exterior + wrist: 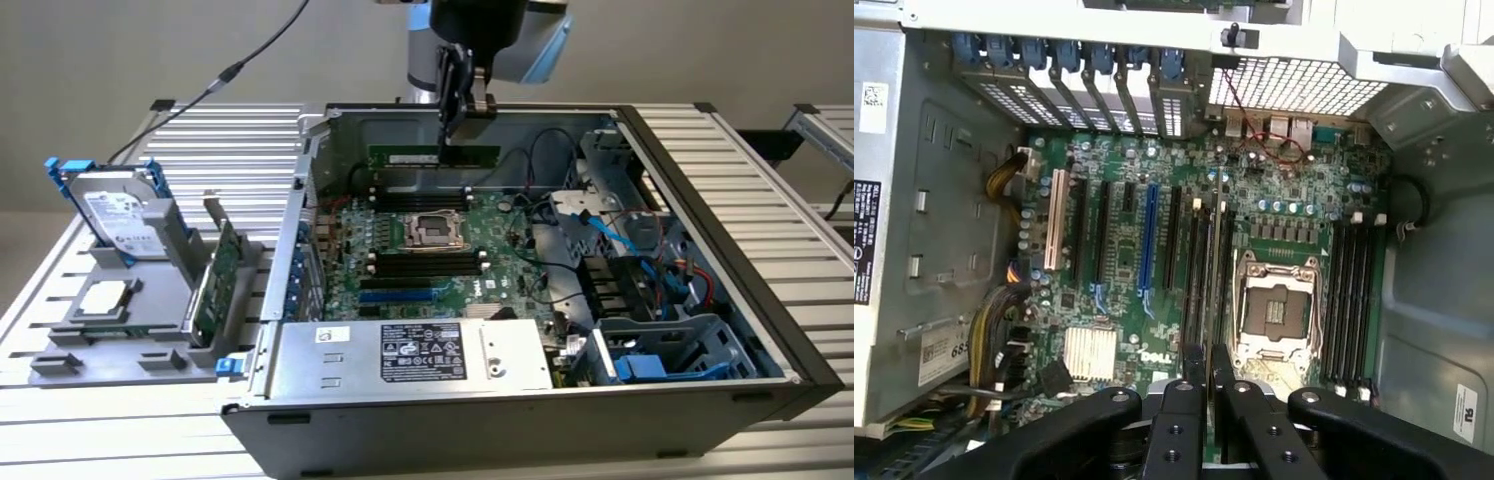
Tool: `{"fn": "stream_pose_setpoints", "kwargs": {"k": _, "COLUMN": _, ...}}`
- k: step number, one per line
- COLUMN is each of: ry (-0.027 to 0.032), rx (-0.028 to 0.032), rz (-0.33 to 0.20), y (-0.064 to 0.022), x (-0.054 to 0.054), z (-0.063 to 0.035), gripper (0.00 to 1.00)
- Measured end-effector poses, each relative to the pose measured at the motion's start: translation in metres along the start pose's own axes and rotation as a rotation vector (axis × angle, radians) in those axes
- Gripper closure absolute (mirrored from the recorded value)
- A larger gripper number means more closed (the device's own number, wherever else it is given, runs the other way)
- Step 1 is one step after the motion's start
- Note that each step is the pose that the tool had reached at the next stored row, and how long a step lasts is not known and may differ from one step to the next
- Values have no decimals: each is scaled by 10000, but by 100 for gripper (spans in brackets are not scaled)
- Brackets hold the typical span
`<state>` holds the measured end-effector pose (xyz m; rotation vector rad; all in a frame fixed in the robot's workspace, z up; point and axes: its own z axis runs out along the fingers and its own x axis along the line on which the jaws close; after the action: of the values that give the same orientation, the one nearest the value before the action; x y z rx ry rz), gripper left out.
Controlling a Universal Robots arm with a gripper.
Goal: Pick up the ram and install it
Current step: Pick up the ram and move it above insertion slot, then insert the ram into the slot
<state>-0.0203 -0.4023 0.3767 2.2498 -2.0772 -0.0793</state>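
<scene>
In the exterior view, my gripper [461,115] hangs above the back of the open computer case [694,200]. It is shut on the ram [434,156], a narrow green stick held level and lengthwise over the motherboard [400,235]. The ram hovers above the rear black memory slots [416,190]; a second bank of slots [424,263] lies in front of the CPU socket [438,228]. In the wrist view, the dark fingers [1179,410] pinch the ram's thin edge [1209,365] over the slots [1199,270] beside the socket [1279,305].
The silver power supply [414,355] fills the case front. Blue cables [601,215] and a drive cage [681,350] crowd the exterior view's right. Outside, on the left, a grey fixture [94,350] holds a hard drive [118,215] and an upright expansion card [220,275].
</scene>
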Motion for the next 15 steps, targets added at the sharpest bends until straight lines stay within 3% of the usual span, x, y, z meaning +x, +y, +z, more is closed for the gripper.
{"fn": "stream_pose_setpoints", "kwargs": {"k": 7, "ry": -3, "rx": 48, "rz": 57, "y": -22, "x": -74, "z": 13, "gripper": 86}}
{"fn": "stream_pose_setpoints", "kwargs": {"k": 15, "ry": -2, "rx": 50, "rz": 66, "y": -24, "x": -89, "z": 12, "gripper": 86}}
